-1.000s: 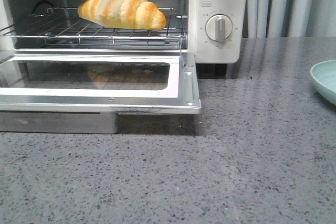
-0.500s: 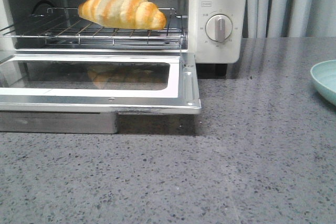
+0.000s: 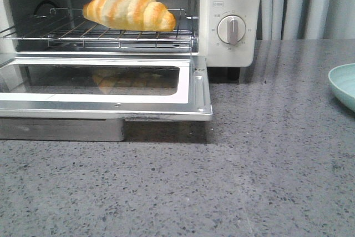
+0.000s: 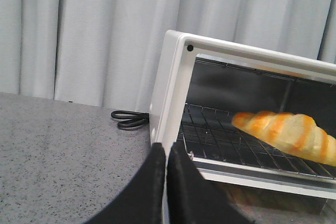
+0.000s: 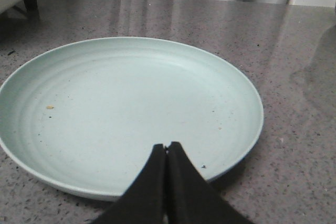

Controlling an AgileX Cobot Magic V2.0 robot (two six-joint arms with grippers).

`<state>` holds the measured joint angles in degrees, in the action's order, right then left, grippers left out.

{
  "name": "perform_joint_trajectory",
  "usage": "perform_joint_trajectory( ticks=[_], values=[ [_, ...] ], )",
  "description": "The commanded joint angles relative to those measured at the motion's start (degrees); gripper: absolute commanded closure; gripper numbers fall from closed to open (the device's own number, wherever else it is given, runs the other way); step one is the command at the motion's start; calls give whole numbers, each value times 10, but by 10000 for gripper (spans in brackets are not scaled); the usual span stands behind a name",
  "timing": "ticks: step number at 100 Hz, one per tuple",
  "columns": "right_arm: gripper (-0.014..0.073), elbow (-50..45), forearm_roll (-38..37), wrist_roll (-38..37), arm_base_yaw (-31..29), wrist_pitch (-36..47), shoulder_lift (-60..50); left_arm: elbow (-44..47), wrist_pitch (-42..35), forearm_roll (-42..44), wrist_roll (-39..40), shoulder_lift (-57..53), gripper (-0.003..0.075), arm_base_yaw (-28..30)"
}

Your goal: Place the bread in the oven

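Observation:
The golden-orange striped bread [image 3: 130,8] lies on the wire rack [image 3: 100,31] inside the white oven [image 3: 230,20], whose glass door [image 3: 105,88] hangs open and flat. It also shows in the left wrist view [image 4: 286,134] on the rack. My left gripper [image 4: 167,148] is shut and empty, in front of the oven's left front frame [image 4: 170,87], apart from the bread. My right gripper [image 5: 167,145] is shut and empty above the near part of the pale green dish [image 5: 126,108]. Neither gripper shows in the front view.
The pale green dish [image 3: 343,84] sits at the right edge of the grey speckled counter [image 3: 222,181]. A black cord [image 4: 128,119] lies coiled left of the oven. Grey curtains [image 4: 94,30] hang behind. A metal tray [image 3: 61,129] sits under the open door.

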<state>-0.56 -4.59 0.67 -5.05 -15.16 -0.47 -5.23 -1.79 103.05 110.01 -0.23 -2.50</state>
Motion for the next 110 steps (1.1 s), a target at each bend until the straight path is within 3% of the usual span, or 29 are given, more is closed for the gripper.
perform_joint_trajectory(
  ticks=[1,22,34,41,63,72,91,98,110],
  values=[
    [653,-8,-5,6,-3,40,-9,-18,14,-8,6,-16,741,-1],
    [653,-8,-5,6,-3,40,-9,-19,18,-60,2,-16,741,-2],
    [653,-8,-5,6,-3,40,-9,-19,9,-117,-84,-16,741,-9],
    [653,-8,-5,6,-3,40,-9,-19,13,-202,-177,-16,741,-13],
    [653,-8,-5,6,-3,40,-9,-19,26,-626,-630,-16,741,-14],
    [653,-8,-5,6,-3,40,-9,-19,44,-789,-778,-16,741,-14],
    [653,-8,-5,6,-3,40,-9,-19,59,-1079,-1135,-16,741,-13],
    [653,-8,-5,6,-3,40,-9,-16,55,-1131,-1206,-16,741,-13],
    [653,-8,-5,6,-3,40,-9,-2,38,-1135,-1214,-16,741,-13]
  ],
)
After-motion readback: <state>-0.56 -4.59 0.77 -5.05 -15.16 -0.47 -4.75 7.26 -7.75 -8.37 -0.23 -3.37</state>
